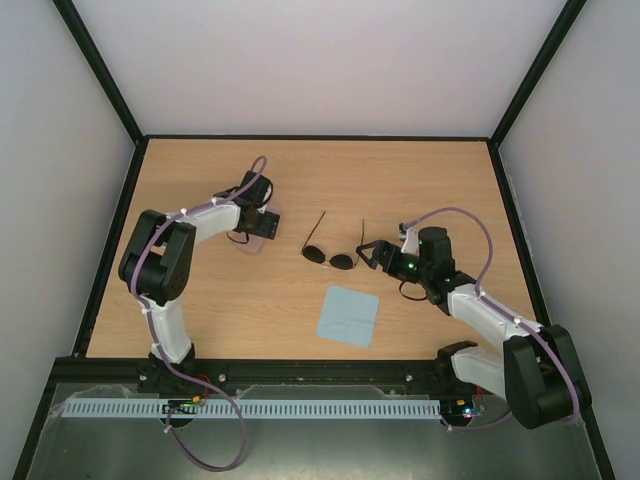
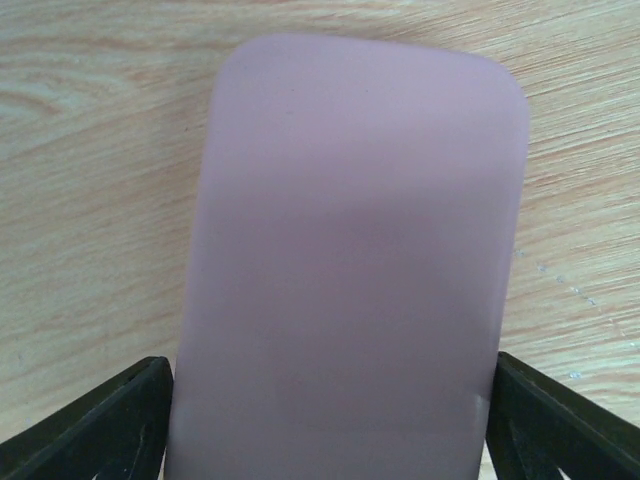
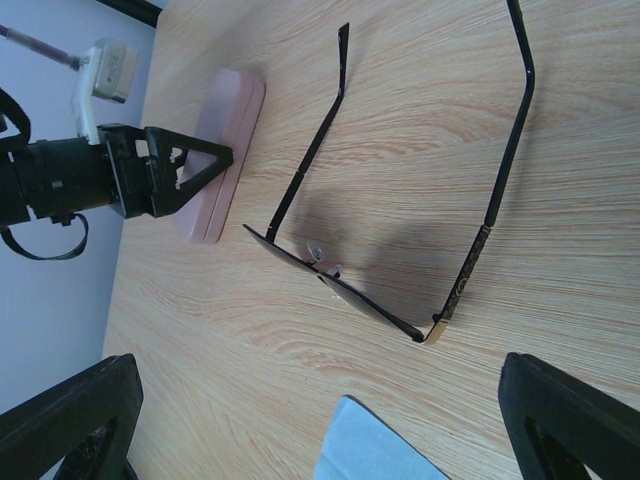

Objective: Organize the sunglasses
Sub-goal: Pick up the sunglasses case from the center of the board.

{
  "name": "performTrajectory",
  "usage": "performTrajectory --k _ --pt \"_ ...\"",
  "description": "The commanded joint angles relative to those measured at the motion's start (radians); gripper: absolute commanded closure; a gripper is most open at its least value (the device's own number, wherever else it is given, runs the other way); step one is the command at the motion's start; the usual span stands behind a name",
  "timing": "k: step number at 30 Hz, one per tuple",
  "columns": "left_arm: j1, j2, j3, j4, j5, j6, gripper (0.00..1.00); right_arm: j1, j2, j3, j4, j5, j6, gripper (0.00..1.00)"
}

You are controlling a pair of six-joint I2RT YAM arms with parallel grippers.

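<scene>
Pink glasses case (image 2: 350,200) lies flat on the wooden table (image 1: 200,320), beyond and left of the blue cloth (image 1: 348,316). The left gripper (image 2: 332,365) clamps across its width, fingers (image 2: 100,430) against both long sides, probably to steady it for opening. The sunglasses (image 1: 343,261) rest just beyond the cloth, temples unfolded and pointing away. Their lenses face the cloth, left of the right gripper (image 1: 372,256), which stands spread wide and empty beyond the cloth's right corner, near the frame but apart. Bare wood separates sunglasses from case, and the table's far edge lies well beyond the cloth.
</scene>
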Motion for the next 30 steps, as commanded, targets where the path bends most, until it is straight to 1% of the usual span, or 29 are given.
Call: performTrajectory --k 1,5,12,18,25,30 --pt "0.006 -0.068 -0.018 -0.039 0.03 -0.009 0.13 0.01 0.016 -0.012 0.015 -0.009 0.0 0.01" --pt "0.007 -0.072 -0.024 -0.041 0.028 -0.006 0.1 0.013 0.021 -0.01 0.016 -0.008 0.0 0.02" --pt "0.022 -0.079 -0.023 -0.054 0.019 -0.007 0.15 0.016 0.024 -0.012 0.019 -0.005 -0.002 0.01" --pt "0.024 -0.083 -0.034 -0.053 0.017 -0.006 0.15 0.019 0.029 -0.013 0.023 -0.007 0.0 0.01" --pt "0.023 -0.066 -0.035 -0.054 0.027 -0.002 0.13 0.023 0.031 -0.012 0.023 -0.003 -0.001 0.01" --pt "0.023 -0.062 -0.031 -0.056 0.017 -0.003 0.15 0.024 0.036 -0.012 0.026 -0.001 -0.002 0.01"
